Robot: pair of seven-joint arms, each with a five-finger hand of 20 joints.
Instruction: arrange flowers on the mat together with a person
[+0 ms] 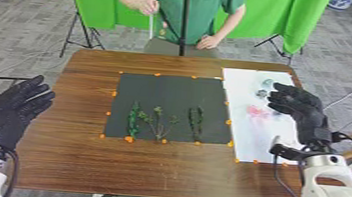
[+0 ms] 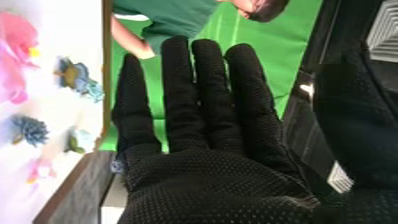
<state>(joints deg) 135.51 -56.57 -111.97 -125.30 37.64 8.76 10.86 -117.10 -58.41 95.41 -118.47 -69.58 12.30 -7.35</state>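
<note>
Brown wooden table, grey carpet around it and green curtain beyond; on the tabletop, a dark mat with orange markers along its edges, bearing a branching sprig between two leafy stems, left and right. Beside the mat on its right, a white sheet bearing a pink flower and blue-grey flowers. Left hand, beside the table's left edge, fingers extended, loosely spread; right hand, at the sheet's right side, fingers straight, thumb apart, pinching nothing.
</note>
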